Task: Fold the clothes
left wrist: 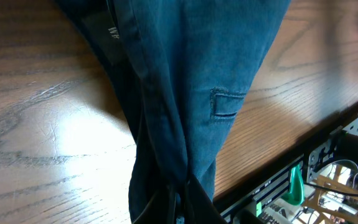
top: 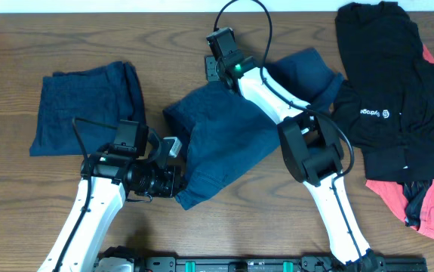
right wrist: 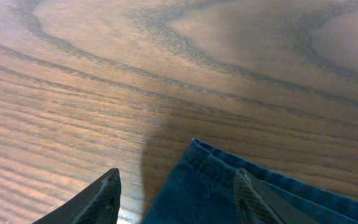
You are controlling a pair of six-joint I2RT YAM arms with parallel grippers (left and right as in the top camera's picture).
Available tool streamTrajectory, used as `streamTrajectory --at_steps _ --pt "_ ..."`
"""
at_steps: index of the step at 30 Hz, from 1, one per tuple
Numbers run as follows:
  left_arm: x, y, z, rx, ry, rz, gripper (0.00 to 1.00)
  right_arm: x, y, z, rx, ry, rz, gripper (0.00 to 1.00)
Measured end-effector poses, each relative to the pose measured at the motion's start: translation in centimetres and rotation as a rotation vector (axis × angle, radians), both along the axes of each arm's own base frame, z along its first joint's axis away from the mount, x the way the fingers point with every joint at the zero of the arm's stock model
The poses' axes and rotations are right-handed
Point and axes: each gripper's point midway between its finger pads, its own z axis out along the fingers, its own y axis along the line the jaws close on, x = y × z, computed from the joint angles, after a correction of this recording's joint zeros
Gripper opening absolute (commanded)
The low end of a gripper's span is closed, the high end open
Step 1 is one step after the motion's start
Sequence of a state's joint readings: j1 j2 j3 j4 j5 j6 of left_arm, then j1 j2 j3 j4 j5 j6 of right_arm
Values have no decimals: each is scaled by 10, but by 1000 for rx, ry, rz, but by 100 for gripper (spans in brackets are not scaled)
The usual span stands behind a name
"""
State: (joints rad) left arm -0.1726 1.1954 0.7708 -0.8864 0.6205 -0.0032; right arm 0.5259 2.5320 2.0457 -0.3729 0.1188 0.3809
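Left claw [top: 173, 172] seemingly pinches the middle garment [top: 224, 143], right claw [right wrist: 177, 186] gapes over its far edge; one piece [top: 88, 109] beyond the left lies folded, this one not.

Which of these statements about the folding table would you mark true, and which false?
1. A folded blue garment lies toward the left of the table. True.
2. The left gripper is open over bare wood. False: it is shut on the edge of the middle blue garment.
3. The right gripper is clamped shut on fabric. False: it is open, with a hem of the middle blue garment lying between the fingers.
4. A pile of black and red clothes sits at the table's right side. True.
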Motion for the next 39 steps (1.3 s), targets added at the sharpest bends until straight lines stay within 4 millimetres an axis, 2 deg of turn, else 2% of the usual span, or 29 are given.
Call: streamTrajectory --at_steps 2,5,6,9,12,13,18,19,21,27,33,39 --pt "0 0 0 0 0 0 6 1 -1 -9 -9 5 -7 59" --pt "0 0 0 0 -1 0 6 4 0 -9 -7 -10 -13 57" --pt "0 0 0 0 -1 0 6 5 0 -9 -6 -13 -13 52" --pt "0 0 0 0 -1 0 6 6 -3 -10 -17 -16 -26 20" --pt "0 0 0 0 -1 0 6 8 -8 -12 -28 -14 -36 2" --pt "0 0 0 0 -1 0 6 8 -9 -12 -30 -12 -40 1" --pt "0 0 0 0 -1 0 6 8 -10 -13 -35 -13 -45 1" --pt "0 0 0 0 -1 0 6 8 -10 -13 -36 -13 -45 5" --pt "0 0 0 0 -1 0 6 8 -10 -12 -30 -14 -47 43" --pt "0 0 0 0 -1 0 6 8 1 -8 -29 -37 -8 52" --pt "0 0 0 0 -1 0 6 6 0 -8 -130 -77 -5 53" --pt "0 0 0 0 -1 0 6 0 8 -7 -212 -113 31 54"
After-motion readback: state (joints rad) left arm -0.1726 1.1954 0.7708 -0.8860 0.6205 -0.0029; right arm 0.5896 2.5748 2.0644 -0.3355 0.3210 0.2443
